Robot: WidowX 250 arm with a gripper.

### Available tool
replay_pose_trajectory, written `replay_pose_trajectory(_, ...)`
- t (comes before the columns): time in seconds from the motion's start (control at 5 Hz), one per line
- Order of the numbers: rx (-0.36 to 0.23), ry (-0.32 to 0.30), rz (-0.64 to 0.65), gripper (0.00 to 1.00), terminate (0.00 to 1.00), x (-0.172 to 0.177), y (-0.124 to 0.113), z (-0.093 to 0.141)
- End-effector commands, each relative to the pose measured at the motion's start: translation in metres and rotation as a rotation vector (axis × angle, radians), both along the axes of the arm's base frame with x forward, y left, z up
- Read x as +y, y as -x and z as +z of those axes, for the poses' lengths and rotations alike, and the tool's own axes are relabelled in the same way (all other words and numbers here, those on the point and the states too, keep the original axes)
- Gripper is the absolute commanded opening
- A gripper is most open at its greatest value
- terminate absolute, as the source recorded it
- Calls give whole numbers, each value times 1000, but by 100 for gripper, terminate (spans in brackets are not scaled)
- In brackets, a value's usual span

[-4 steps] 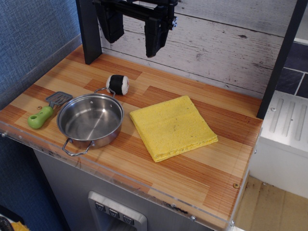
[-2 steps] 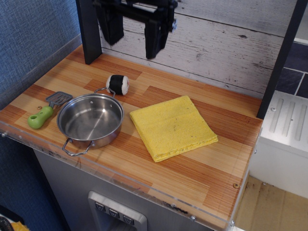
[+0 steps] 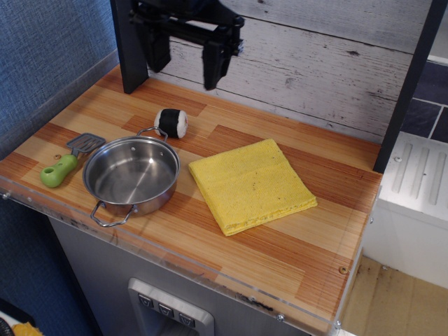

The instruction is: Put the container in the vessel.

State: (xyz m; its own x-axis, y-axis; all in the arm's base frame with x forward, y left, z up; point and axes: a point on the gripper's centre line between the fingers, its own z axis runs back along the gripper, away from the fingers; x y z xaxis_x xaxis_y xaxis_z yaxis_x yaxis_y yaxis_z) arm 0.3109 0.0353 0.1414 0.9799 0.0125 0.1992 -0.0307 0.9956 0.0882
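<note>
the container (image 3: 171,122) lay on its side on the wooden counter (image 3: 294,231), a stubby cylinder with white rounded ends and a wide black band round its middle, just behind the far rim of the stainless-steel pan (image 3: 131,173) and close to that pan's rear wire loop handle, though whether it touched the handle could not be told. the pan itself held nothing, its shiny bottom bare, so by the look of things no part of the task had been done: the container had not been grasped, lifted or carried, and the whole pick and drop remained. the gripper (image 3: 183,56) hung high above the counter at the back, in front of the whitewashed plank wall (image 3: 329,63), its two dark fingers (image 3: 211,64) spread wide apart with empty air between them, clasping nothing. the container sat below that gap and a little forward of it, well apart from the fingertips, so a descent toward the counter looked necessary before any grip. a green-handled spatula (image 3: 64,162) lay to the left of the pan, and a folded yellow cloth (image 3: 250,185) lay to its right, both clear of the container.
</note>
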Motion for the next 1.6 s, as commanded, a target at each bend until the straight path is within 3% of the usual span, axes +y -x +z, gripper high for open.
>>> replay_pose_trajectory(0.0, -108, -56, 23, 100, 0, 20, -34, -9)
replay_pose_trajectory(0.4, -81, -53, 67, 100, 0, 35, -53, -46)
replay_pose_trajectory(1.0, 26, -72, 126, 100, 0, 63, -48, -89)
replay_pose_trajectory(1.2, 52, -56, 122, 100, 0, 63, -47, -100)
replay_pose_trajectory(1.4, 39, -38, 136, 100, 0, 66, -48, -101)
